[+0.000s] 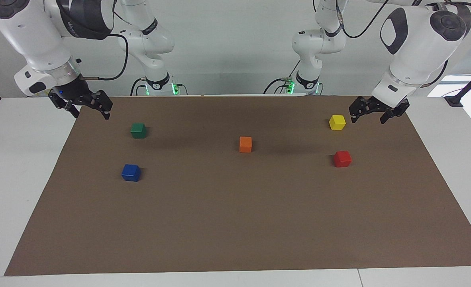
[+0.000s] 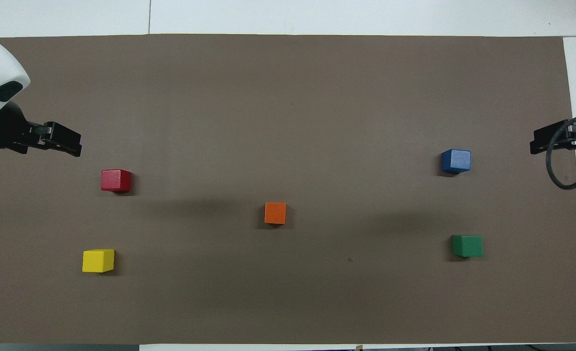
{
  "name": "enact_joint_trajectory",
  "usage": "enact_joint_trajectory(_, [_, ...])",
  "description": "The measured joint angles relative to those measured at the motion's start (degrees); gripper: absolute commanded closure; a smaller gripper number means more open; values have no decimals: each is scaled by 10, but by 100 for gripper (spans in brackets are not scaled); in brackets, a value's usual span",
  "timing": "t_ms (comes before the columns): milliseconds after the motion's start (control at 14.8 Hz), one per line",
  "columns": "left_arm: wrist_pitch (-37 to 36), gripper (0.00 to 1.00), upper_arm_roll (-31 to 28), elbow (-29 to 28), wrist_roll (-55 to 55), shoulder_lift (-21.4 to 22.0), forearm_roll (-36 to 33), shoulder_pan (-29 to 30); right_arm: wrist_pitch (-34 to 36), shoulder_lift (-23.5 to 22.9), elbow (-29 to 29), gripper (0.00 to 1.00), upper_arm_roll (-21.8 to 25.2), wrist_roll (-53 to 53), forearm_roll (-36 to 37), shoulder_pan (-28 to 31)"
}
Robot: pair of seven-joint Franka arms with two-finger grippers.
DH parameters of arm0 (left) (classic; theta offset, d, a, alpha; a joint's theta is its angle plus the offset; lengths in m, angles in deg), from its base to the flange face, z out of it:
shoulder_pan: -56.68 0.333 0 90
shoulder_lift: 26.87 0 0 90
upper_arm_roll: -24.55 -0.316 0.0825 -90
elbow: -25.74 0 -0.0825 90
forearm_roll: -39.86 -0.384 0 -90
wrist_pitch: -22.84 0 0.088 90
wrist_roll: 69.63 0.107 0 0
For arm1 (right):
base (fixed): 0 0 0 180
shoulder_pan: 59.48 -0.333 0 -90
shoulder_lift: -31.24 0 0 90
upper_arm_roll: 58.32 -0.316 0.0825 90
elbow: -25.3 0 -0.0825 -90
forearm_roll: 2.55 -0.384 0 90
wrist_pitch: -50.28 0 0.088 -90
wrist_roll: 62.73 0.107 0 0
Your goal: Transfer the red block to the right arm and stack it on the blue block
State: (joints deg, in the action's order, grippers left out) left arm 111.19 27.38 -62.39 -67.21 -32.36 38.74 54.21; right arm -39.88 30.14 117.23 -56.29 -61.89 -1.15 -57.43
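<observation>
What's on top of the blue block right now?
Nothing. The blue block sits alone on the brown mat, its top face bare in both views. The red block is on the mat toward the left arm's end. Its underside is hidden.

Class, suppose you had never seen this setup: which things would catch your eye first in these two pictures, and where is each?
Five bright cubes dot the brown mat: the orange block in the middle, the red block and yellow block toward the left arm's end, the blue block and green block toward the right arm's. Each arm waits with an open, empty tool: the left tool nearest the red block, the right tool over the mat's corner.
</observation>
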Motion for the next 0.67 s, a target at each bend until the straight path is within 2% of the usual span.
enact_joint_trajectory(673, [5, 0, -15, -9, -1, 2, 0, -1, 0, 0, 0, 0, 0, 0, 0, 0])
